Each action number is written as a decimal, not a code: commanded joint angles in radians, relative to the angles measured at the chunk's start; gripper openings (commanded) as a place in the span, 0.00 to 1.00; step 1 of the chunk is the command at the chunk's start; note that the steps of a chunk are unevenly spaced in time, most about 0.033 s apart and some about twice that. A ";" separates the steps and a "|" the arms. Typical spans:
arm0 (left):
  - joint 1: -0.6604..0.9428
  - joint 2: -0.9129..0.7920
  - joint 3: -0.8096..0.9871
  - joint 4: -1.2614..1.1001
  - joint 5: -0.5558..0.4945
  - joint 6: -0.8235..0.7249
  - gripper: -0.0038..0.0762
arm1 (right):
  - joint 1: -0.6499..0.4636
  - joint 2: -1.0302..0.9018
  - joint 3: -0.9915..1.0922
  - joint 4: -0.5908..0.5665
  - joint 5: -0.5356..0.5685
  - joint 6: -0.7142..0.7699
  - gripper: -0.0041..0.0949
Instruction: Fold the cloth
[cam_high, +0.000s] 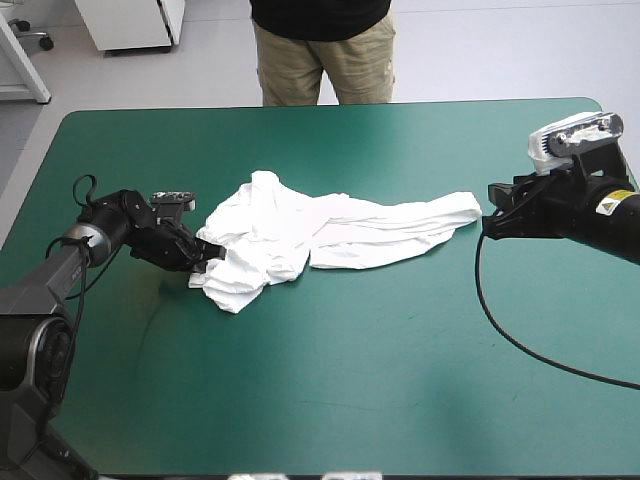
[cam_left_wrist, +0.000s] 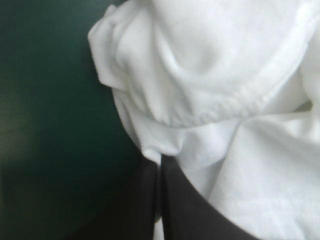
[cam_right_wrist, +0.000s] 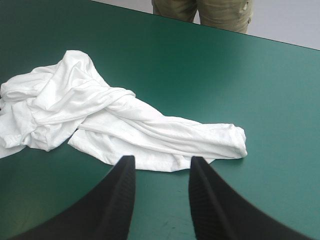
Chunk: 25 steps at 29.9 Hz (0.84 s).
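While your left gripper (cam_left_wrist: 160, 159) is clamped on the T-shirt's (cam_high: 300, 235) crumpled end, seemingly to anchor it, your right gripper (cam_right_wrist: 160, 161) hangs spread apart, the stretched-out end just ahead, ready for grasping.

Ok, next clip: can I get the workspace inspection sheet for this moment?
surface: teal-green cover, flat, no marks seen.
job's things: T-shirt, white, crumpled, bunched toward the table's left with a long part stretched out toward the right; not folded yet.
clutter: nothing seen.
grippers: left hand shut on the T-shirt at the heap's left edge, cloth pinched between its tips. Right hand open, just short of the T-shirt's right end, not touching it.
cables: nothing seen besides the rig's own.
surroundings: a person standing just behind the table's far edge, a white cabinet behind to the left.
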 joint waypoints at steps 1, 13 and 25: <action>-0.011 -0.011 -0.002 -0.055 0.028 0.008 0.04 | -0.006 -0.015 -0.024 0.016 -0.068 -0.011 0.37; -0.009 -0.255 -0.106 -0.030 0.080 -0.009 0.04 | -0.006 -0.015 -0.080 -0.037 -0.035 0.006 0.37; -0.009 -0.433 -0.126 0.116 0.228 -0.052 0.04 | -0.006 0.058 -0.165 -0.187 0.094 0.126 0.47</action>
